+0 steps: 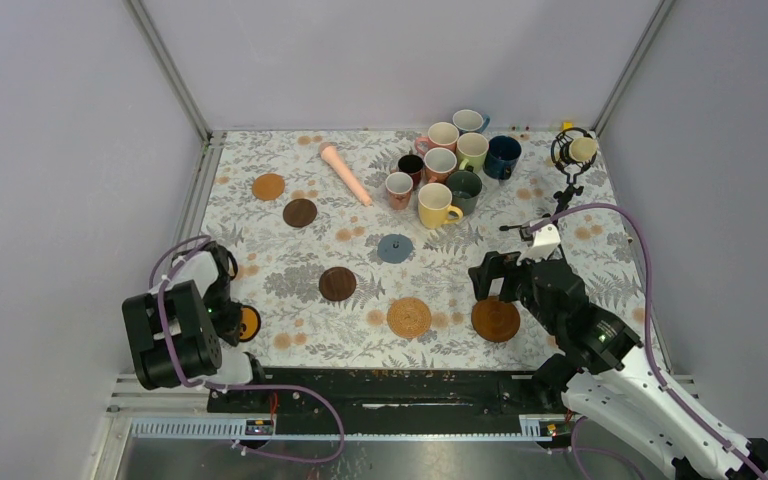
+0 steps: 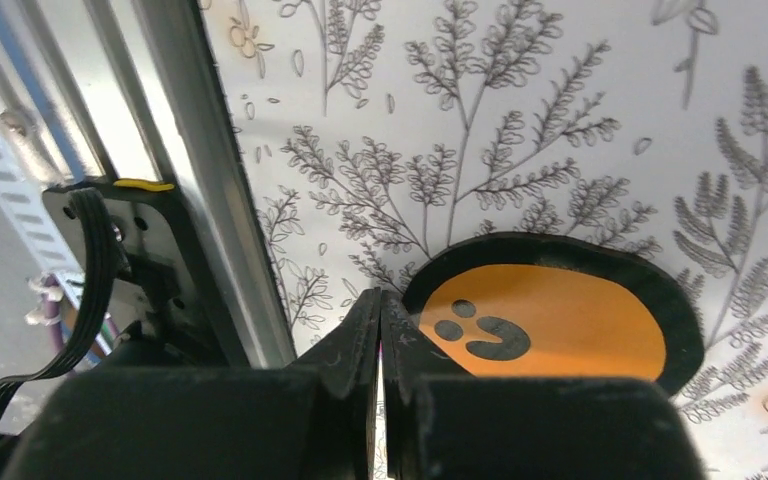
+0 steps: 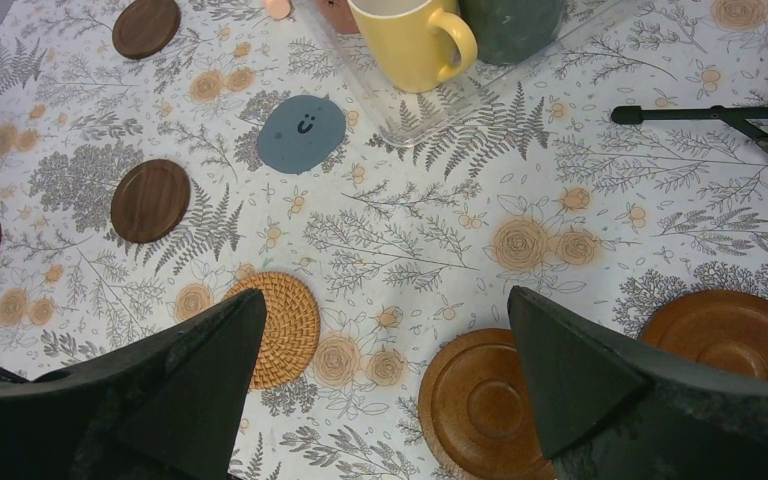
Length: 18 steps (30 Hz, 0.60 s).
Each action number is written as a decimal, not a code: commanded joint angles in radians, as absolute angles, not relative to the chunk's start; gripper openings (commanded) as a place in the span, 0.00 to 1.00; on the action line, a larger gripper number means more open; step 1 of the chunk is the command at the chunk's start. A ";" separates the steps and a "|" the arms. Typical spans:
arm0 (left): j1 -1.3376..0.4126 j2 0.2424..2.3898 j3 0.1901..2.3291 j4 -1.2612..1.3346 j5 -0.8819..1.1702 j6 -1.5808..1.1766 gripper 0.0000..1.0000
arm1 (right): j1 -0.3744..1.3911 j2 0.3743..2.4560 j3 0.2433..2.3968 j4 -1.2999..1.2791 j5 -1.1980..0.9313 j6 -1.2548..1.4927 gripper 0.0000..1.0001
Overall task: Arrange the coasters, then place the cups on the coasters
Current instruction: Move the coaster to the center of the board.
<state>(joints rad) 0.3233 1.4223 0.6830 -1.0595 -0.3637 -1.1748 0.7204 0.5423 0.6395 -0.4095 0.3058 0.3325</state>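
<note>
An orange coaster with a black rim and a black smiley face [image 2: 550, 325] lies flat at the table's left edge [image 1: 249, 323]. My left gripper [image 2: 381, 300] is shut, its tips on the cloth right beside that coaster's left rim, and nothing shows between the jaws. My right gripper [image 3: 385, 310] hangs open above the cloth, between the tan woven coaster [image 3: 282, 328] and an orange wood coaster [image 3: 475, 400]. More coasters lie spread out: grey-blue [image 1: 395, 248], dark brown [image 1: 337, 284], another dark brown [image 1: 300, 212]. Several cups [image 1: 450, 165] stand clustered at the back, the yellow cup [image 3: 405, 40] nearest.
The cups stand on a clear tray [image 3: 400, 115]. A long pink stick [image 1: 345, 172] lies left of them. A small microphone on a black tripod [image 1: 572, 150] stands at the back right. A metal rail [image 2: 210, 180] runs along the table's left edge. A second wood coaster [image 3: 730, 335] lies on the right.
</note>
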 commanded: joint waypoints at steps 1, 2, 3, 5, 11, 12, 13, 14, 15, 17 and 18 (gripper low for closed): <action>0.298 1.354 0.657 -0.910 -0.271 -1.132 0.00 | 0.727 0.558 0.647 -0.380 0.328 0.312 0.99; 0.290 1.347 0.650 -0.876 -0.239 -1.123 0.00 | 0.726 0.560 0.646 -0.380 0.329 0.313 0.99; 0.282 1.349 0.650 -0.852 -0.216 -1.116 0.00 | 0.726 0.561 0.647 -0.379 0.331 0.313 0.99; 0.263 1.377 0.660 -0.830 -0.199 -1.103 0.00 | 0.726 0.563 0.648 -0.376 0.333 0.311 0.99; 0.204 1.381 0.659 -0.753 -0.144 -1.095 0.00 | 0.726 0.554 0.643 -0.377 0.336 0.311 1.00; 0.190 1.371 0.664 -0.754 -0.149 -1.100 0.00 | 0.725 0.554 0.642 -0.376 0.336 0.312 1.00; 0.177 1.363 0.672 -0.753 -0.152 -1.103 0.00 | 0.726 0.553 0.642 -0.376 0.335 0.313 1.00; 0.169 1.355 0.680 -0.747 -0.149 -1.099 0.00 | 0.726 0.553 0.640 -0.376 0.334 0.312 1.00; 0.163 1.350 0.684 -0.725 -0.138 -1.087 0.00 | 0.727 0.553 0.639 -0.376 0.336 0.313 0.99; 0.158 1.342 0.683 -0.673 -0.101 -1.060 0.00 | 0.726 0.554 0.640 -0.377 0.336 0.313 0.99; 0.154 1.340 0.682 -0.652 -0.085 -1.051 0.00 | 0.726 0.554 0.640 -0.377 0.336 0.313 0.99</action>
<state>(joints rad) 0.1692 1.3510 0.6785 -0.8684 -0.1844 -1.0687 0.7204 0.5583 0.6392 -0.4091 0.3061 0.3252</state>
